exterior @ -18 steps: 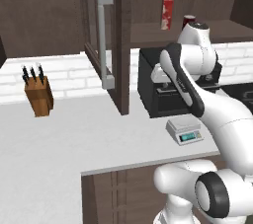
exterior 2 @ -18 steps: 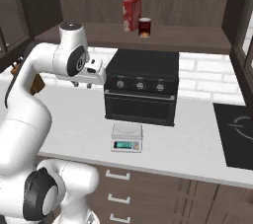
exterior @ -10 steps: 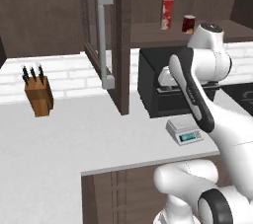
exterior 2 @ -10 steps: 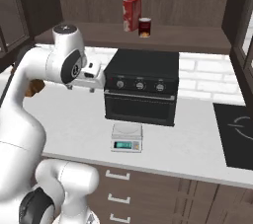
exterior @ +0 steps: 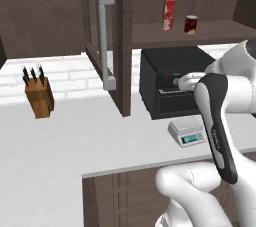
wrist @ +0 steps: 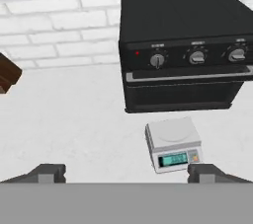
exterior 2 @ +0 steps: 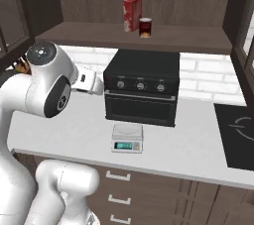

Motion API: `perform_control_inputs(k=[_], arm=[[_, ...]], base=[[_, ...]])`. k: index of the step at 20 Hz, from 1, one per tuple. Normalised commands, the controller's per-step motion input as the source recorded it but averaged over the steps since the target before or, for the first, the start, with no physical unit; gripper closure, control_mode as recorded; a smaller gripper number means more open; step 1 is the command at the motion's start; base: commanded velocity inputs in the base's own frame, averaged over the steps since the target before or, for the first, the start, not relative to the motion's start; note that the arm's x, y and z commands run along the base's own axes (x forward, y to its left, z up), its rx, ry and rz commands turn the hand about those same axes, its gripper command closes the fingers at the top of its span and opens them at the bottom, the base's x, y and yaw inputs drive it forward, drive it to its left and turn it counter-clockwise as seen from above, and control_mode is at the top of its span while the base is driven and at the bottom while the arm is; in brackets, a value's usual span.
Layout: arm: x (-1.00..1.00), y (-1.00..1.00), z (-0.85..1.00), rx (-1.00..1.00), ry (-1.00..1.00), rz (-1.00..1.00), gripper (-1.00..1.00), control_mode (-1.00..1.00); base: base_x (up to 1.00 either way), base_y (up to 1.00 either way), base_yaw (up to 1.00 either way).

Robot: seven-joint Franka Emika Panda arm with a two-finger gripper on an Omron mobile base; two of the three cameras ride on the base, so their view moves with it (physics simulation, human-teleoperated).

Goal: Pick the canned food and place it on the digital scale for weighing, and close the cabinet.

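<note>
Hand view: claw (wrist: 126, 172) spread wide above boxy grey digital scale (wrist: 173, 143), gripping nothing

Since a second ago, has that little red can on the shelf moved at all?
No. The can stands beside the red-and-white box on the shelf above the black oven, as before.

canned food (exterior: 190, 23) on shelf, beside box (exterior: 169, 13) | digital scale (exterior: 187, 132) before oven (exterior: 172, 86)
</note>
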Motion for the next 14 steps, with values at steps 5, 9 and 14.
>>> perform_control_inputs(k=[5,9,14], arm=[[-0.02,-0.24,0.61,0.00,-0.21,0.00,-1.00,-1.00],[-0.06,-0.13,0.71,0.00,-0.18,0.00,-1.00,-1.00],[-0.06,-0.34,0.61,0.00,-0.24,0.00,-1.00,-1.00]], base=[[0.00,0.00,0.00],[0.00,0.00,0.00],[0.00,0.00,0.00]])
